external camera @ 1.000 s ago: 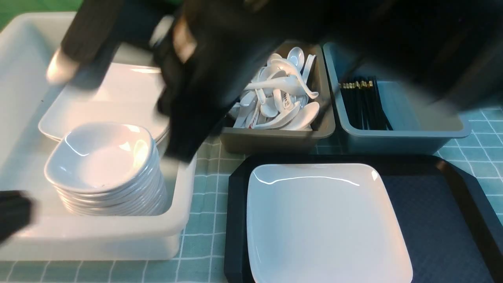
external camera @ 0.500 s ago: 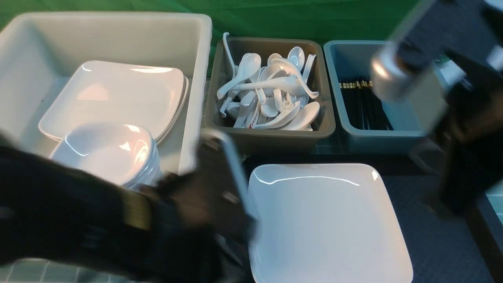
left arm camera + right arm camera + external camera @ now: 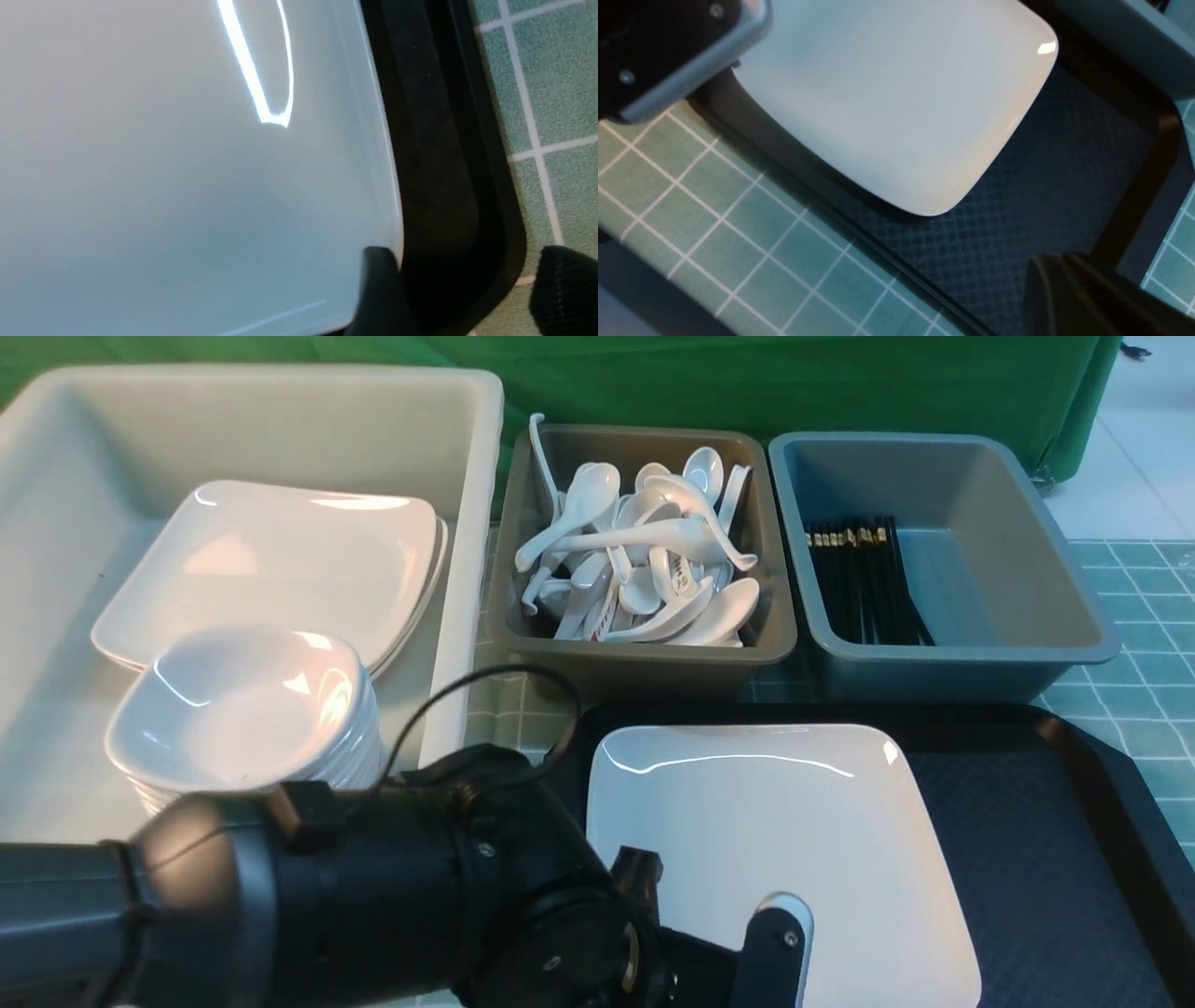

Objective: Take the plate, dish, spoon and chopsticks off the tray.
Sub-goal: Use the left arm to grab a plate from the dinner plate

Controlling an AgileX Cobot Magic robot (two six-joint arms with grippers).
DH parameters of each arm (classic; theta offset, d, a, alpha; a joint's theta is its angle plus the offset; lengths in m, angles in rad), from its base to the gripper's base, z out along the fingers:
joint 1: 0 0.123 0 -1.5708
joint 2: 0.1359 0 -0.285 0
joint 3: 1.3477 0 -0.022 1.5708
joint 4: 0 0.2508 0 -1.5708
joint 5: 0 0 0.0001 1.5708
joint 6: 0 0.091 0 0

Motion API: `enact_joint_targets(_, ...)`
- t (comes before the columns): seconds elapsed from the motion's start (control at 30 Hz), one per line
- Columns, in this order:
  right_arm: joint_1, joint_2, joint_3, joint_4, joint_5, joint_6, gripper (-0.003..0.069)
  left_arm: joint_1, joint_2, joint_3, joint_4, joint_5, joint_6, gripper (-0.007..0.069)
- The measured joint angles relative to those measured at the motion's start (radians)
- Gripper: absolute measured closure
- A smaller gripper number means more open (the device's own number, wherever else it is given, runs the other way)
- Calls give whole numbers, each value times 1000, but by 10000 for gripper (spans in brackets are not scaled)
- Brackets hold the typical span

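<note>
Plate's [image 3: 187,186] near-left edge sits between the left gripper's [image 3: 467,294] wide-open, empty jaws, one finger [image 3: 378,289] over the white rim, the other past the tray [image 3: 444,186] rim at the tray's near-left corner, apparently lining up a pinch-and-lift.

Left arm [image 3: 280,896] lies low across the front, left tool [image 3: 467,291] jaws wide apart; right tool [image 3: 1092,298] jaws together

Green backdrop [image 3: 747,383] behind; teal checked tablecloth [image 3: 1148,616]; pale floor [image 3: 1153,429] far rt.
</note>
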Motion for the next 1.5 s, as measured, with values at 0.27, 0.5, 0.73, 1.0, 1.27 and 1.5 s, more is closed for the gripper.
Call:
enact_joint_targets(0.27,0,-60,5,1,6,0,596,0,73,-1,111,-91,48,160)
enact_joint_targets(0.5,0,-60,8,6,13,4,592,0,132,-2,176,-124,46,295)
enact_joint_targets(0.73,0,-60,9,8,13,26,587,0,148,-11,205,-144,5,386)
enact_joint_targets(1.0,0,-60,9,10,13,41,572,0,154,-11,287,-175,-67,407)
enact_joint_targets(1.27,0,-60,9,32,13,48,565,-20,147,-15,314,-157,-190,437)
enact_joint_targets(1.5,0,-70,9,43,14,53,558,-93,39,-19,288,-88,-257,518)
